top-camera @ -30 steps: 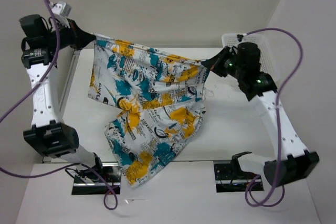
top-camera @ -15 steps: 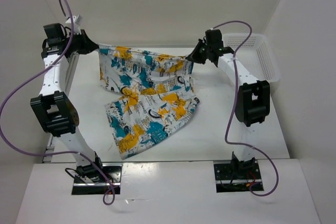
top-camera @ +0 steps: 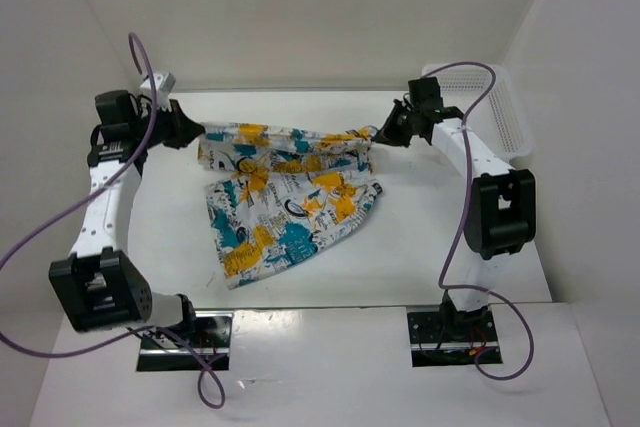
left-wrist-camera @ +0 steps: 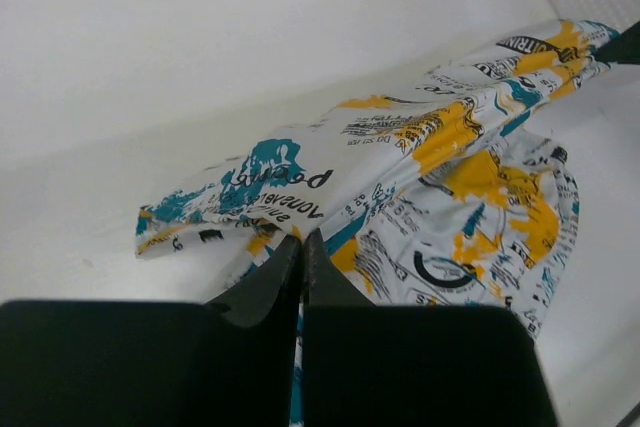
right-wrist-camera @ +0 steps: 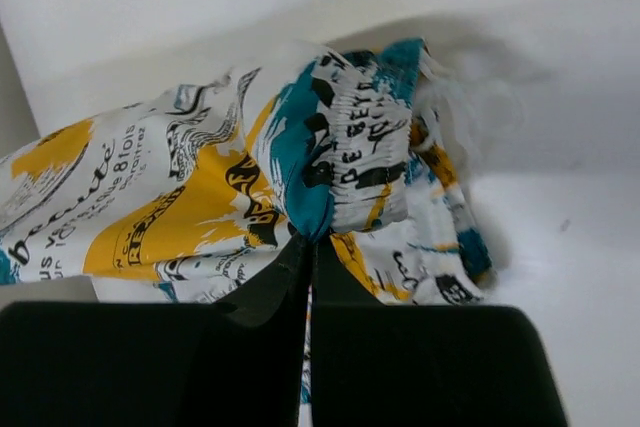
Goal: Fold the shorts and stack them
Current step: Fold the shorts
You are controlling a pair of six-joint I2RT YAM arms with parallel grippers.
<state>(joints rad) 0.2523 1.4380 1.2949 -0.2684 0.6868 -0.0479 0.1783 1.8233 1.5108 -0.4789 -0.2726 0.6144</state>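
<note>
We hold the shorts [top-camera: 290, 202] stretched between both grippers.
Our left gripper [top-camera: 199, 134] clamps a leg hem and our right gripper [top-camera: 377, 135] the waistband, both left of the basket [top-camera: 505, 117].

Across the far half of the table [top-camera: 440, 247], the way is barred by the shorts [top-camera: 285, 207], held taut between the left gripper [top-camera: 199, 133] and the right gripper [top-camera: 376, 135]. Bare surface is left in front of and right of the cloth. The far right corner is filled by the basket [top-camera: 505, 107], and three sides are closed by walls [top-camera: 300, 17].
</note>
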